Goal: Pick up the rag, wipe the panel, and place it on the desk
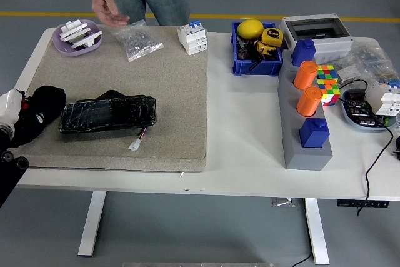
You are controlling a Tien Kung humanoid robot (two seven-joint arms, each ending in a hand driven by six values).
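Rag point(42, 105), black, soft and light (likely bunching anywhere), is sitting beside the panel point(107, 115), the left hand point(17, 115) opening around its bulk.

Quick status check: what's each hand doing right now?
Left hand: opening around the black rag, beside the panel.
Right hand: out of view.
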